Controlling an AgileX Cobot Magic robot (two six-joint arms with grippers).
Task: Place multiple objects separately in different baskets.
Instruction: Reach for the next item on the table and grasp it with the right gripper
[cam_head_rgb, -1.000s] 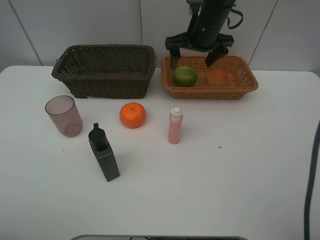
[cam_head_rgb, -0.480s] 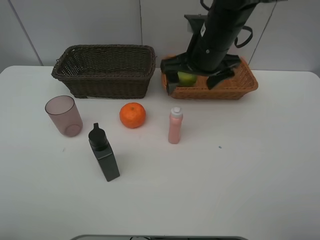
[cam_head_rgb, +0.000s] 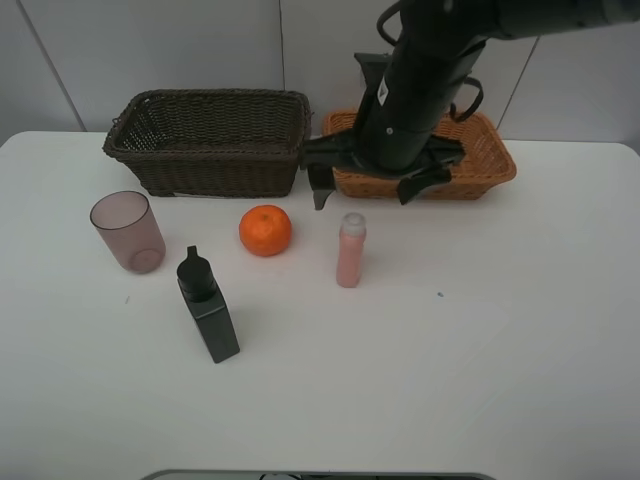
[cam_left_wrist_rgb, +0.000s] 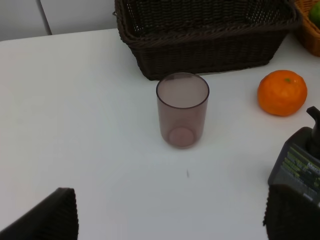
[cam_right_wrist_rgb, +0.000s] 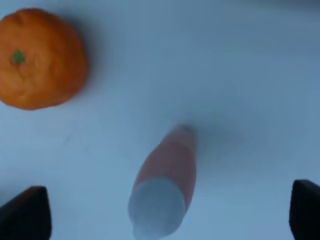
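Right gripper (cam_head_rgb: 362, 193) spread wide, empty, hovering over pink bottle (cam_head_rgb: 350, 255). Risk: an off-centre descent clips the cap, and the slim bottle topples toward orange (cam_head_rgb: 265, 230).

**Bright, even room light on a white counter; one wrist view is out of focus.**
From the high camera the counter (cam_head_rgb: 480, 340) reads evenly white, and the orange (cam_head_rgb: 265, 230) and black bottle (cam_head_rgb: 215, 320) cast only short, faint shadows at their bases. The left wrist view is sharp on the cup (cam_left_wrist_rgb: 182, 115). The right wrist view is soft with a bluish cast, and the pink bottle (cam_right_wrist_rgb: 167, 170) blurs most at its cap.
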